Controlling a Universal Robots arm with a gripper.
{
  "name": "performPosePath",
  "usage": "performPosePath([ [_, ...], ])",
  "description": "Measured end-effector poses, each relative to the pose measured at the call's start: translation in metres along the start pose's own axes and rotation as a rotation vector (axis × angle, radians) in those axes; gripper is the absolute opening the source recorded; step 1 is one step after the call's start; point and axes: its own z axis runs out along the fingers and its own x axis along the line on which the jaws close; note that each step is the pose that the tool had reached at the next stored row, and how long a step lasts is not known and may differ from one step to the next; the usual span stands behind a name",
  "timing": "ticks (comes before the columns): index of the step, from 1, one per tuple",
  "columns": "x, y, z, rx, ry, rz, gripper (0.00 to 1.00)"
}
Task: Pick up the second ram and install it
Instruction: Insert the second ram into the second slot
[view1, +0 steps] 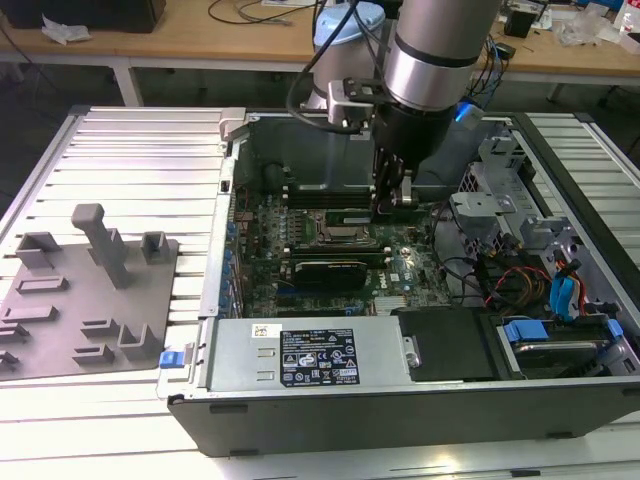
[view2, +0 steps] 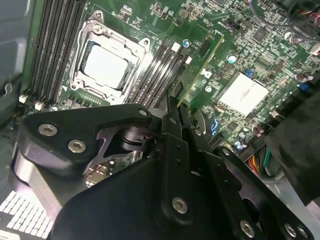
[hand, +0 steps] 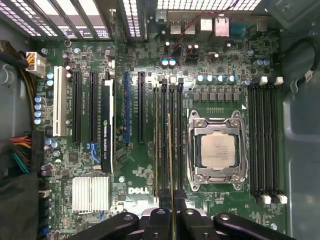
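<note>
The gripper (hand: 172, 220) clamps the second ram (hand: 170, 155) edge-on, its long axis running parallel to the memory slots (hand: 165, 140) directly beneath (beside the CPU socket (hand: 217, 150)).

Open computer case (view1: 300, 400) on a slatted surface (view1: 130, 160); grey plastic tray (view1: 80, 300) at the exterior view's left; CPU socket (hand: 217, 150) on the green motherboard (hand: 145, 172).

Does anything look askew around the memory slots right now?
Nothing stands out. The gripper holds the second ram edge-on, lined up along the slots beside the CPU socket; no damage or loose parts show on the board.
</note>
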Motion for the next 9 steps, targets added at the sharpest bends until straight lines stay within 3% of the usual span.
performPosePath([
  [7, -0.0001, -0.0008, 0.0145, 0.0, 0.0, 0.0, 0.13],
  [9, -0.0002, -0.0012, 0.0218, 0.0, 0.0, 0.0, 0.13],
])
